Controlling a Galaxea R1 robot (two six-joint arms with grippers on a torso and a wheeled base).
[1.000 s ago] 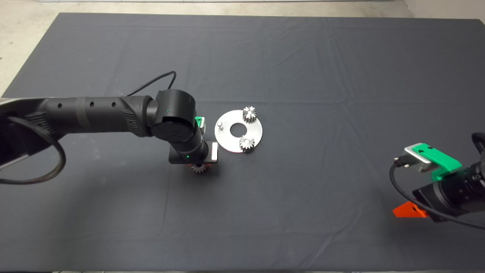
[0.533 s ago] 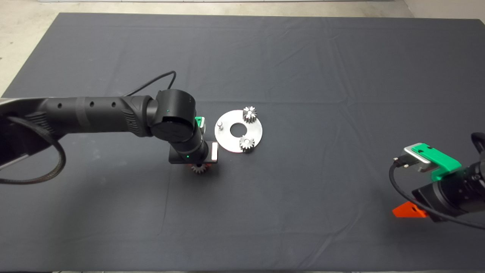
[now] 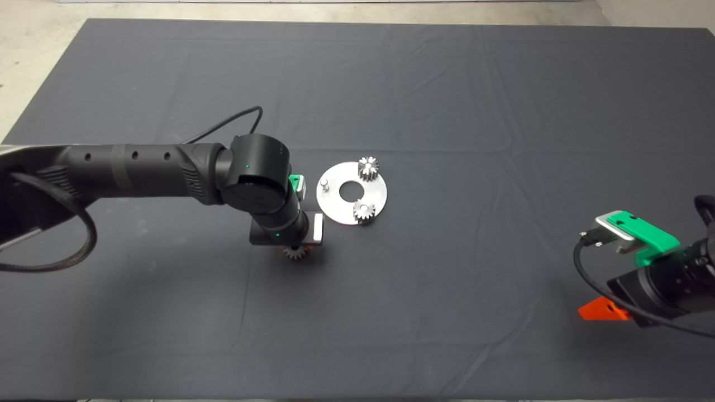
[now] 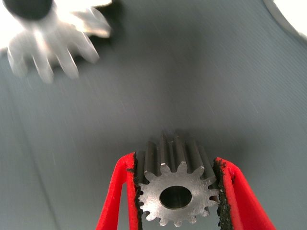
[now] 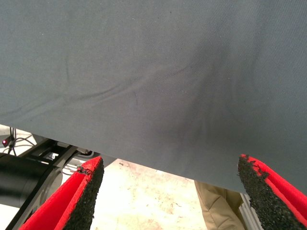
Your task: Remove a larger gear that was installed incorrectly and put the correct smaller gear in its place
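The left gripper (image 4: pixel 175 191) pinches a gear (image 4: pixel 175 184) between its two red fingers (image 4: pixel 120 191), black pads pressed on the teeth at either side. The gear's face is dull grey with a round bore; whether it is the larger or the smaller one cannot be told. In the head view only its lower teeth (image 3: pixel 295 253) peek out under the wrist, and the fingers are almost wholly hidden there. In the wrist view a second gear (image 4: pixel 53 40) is blurred and cut off at the edge, and a sliver of bright plate (image 4: pixel 292 17) shows in the corner.

The left arm (image 3: pixel 139 170) reaches in level from the left, its wrist bent down over the mat (image 3: pixel 447 100) just beside the round plate (image 3: pixel 374 192). That plate carries two gears (image 3: pixel 368 168) on pegs and one bare peg (image 3: pixel 324 183).

The right gripper (image 5: pixel 172 191) waits at the lower right edge of the mat, fingers spread wide with nothing between them. Past the mat's edge its view shows pale floor and a person's leg (image 5: pixel 216 206) in tan cloth.
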